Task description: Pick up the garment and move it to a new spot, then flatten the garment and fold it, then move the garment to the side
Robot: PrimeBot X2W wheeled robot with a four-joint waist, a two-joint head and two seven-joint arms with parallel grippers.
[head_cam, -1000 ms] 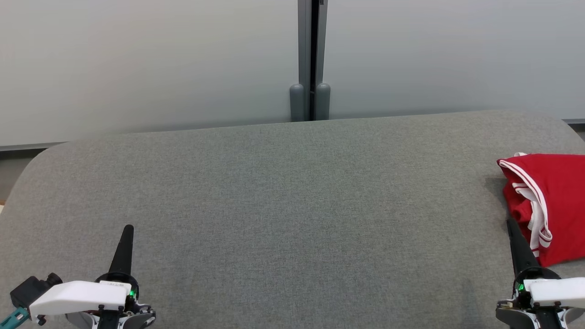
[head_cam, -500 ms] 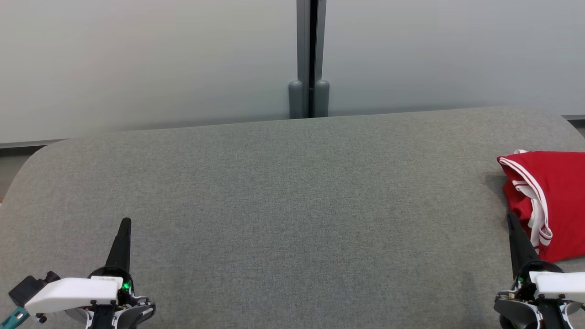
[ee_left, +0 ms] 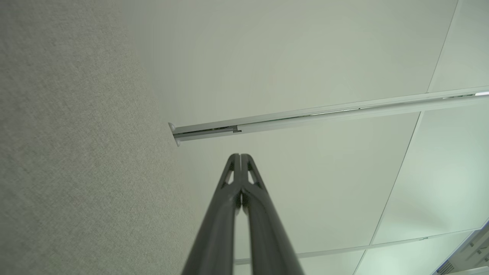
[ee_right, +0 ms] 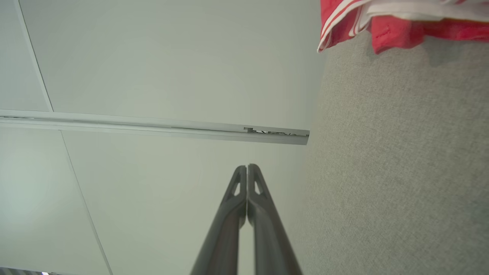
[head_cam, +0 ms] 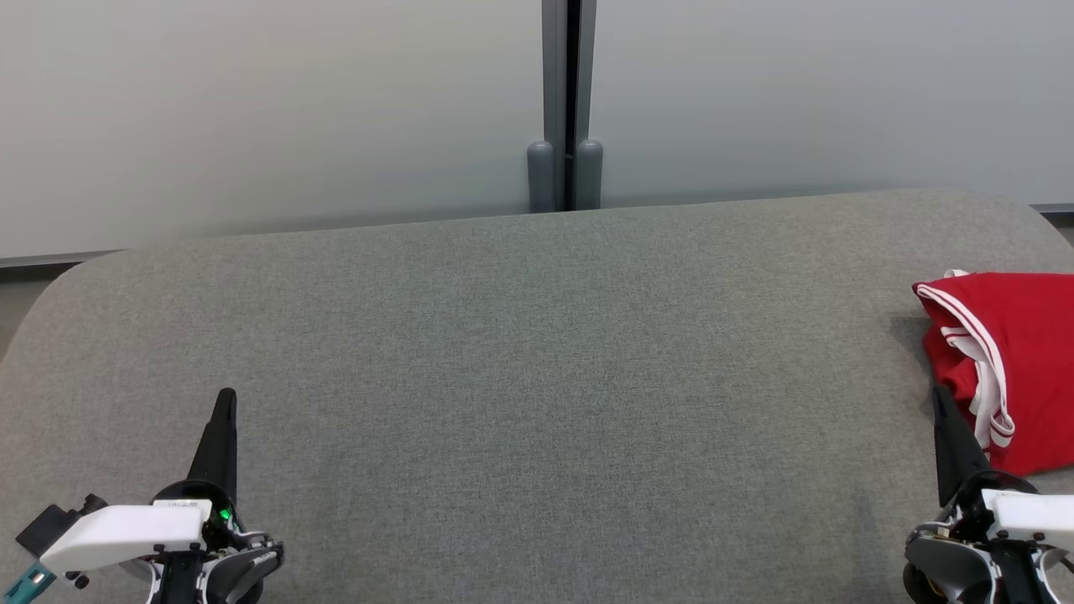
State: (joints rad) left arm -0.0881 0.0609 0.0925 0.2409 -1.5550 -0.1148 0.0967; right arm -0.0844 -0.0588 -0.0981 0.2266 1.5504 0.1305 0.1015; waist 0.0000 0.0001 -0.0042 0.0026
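The garment is red with white stripes and lies folded at the far right edge of the grey fabric surface; part of it runs out of the head view. It also shows in the right wrist view as the garment at the top right. My right gripper is shut and empty at the lower right, its tip just beside the garment's near left edge. My left gripper is shut and empty at the lower left, far from the garment. Both wrist views show the left gripper and right gripper with fingers pressed together.
A pale wall with a dark vertical post stands right behind the grey surface. The surface's rounded corners fall away at the far left and far right.
The head camera has tilted, so the whole picture slid slightly up. Both grippers stay shut in the lower corners, and the garment lies where it was.
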